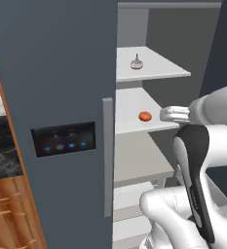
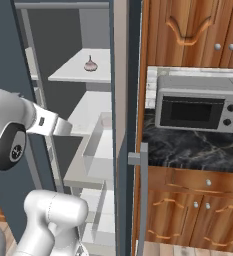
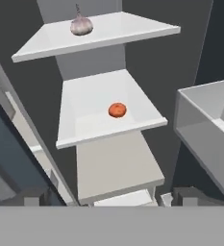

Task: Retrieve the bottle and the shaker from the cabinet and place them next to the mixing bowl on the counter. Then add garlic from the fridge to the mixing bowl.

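The gripper (image 3: pixel 108 197) hangs just inside the open fridge with its jaws spread wide and nothing between them; from the hand view its two dark finger tips (image 3: pixel 34 197) sit low in the picture, well apart from each other. The white arm (image 1: pixel 198 160) reaches in from the doorway, its wrist level with the middle shelf.

Ahead of the hand and a little below its line of sight, a small orange-red tomato (image 3: pixel 117 110) lies alone on the middle shelf (image 3: pixel 94 125), toward its front right part. The gripper is apart from it, not touching.

The garlic (image 3: pixel 80 25) sits one shelf higher, on the upper shelf (image 3: pixel 123 31), upright with its thin stem pointing up, near the middle of the shelf. It is well above and beyond the open fingers. The same bulb shows from both base cameras (image 1: pixel 137 62) (image 2: pixel 90 64).

To the hand's right a pale door bin (image 3: pixel 205 125) juts from the fridge door. To the left stands the grey fridge door (image 1: pixel 61 97) with a dark control panel (image 1: pixel 64 138). On the right, a microwave (image 2: pixel 195 102) rests on a black marbled counter (image 2: pixel 198 150) among wooden cabinets (image 2: pixel 188 25).
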Robot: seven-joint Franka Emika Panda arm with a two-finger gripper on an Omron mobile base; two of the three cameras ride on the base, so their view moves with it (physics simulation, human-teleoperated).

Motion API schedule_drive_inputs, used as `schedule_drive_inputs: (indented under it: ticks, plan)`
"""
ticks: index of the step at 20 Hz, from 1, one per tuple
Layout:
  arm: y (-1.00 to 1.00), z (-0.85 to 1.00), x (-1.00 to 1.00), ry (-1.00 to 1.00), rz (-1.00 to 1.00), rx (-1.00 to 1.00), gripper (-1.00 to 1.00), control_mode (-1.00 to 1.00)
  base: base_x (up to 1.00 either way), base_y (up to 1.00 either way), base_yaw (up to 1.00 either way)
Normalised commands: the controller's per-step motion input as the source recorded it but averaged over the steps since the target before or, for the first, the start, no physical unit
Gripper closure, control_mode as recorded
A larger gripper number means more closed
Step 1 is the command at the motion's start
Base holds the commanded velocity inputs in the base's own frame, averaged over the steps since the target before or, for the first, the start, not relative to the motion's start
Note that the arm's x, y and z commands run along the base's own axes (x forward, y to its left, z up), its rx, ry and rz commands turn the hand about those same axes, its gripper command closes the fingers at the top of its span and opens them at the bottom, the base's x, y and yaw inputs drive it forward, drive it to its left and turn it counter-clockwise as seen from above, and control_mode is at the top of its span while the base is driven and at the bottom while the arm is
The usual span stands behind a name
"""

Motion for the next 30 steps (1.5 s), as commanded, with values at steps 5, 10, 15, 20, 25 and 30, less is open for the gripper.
schedule_drive_inputs:
  ticks: [5,10,15,20,25,30]
  plan:
    - [-0.01,0.69,0.00,0.00,0.03,-0.09,-1.00,-1.00,0.00,0.00,0.00]
    - [-0.07,0.53,0.47,0.02,0.09,-0.03,-1.00,-1.00,0.00,0.00,0.00]
    - [-0.01,0.43,0.56,0.01,0.15,0.00,-1.00,-1.00,0.00,0.00,0.00]
    - [0.00,0.13,0.71,0.10,0.01,0.00,-1.00,-1.00,0.00,0.00,0.00]
    - [0.00,0.00,0.82,0.02,-0.01,0.00,-1.00,-1.00,0.00,0.00,0.00]
    - [0.05,-0.06,0.89,-0.01,-0.02,0.00,-1.00,-1.00,0.00,0.00,0.00]
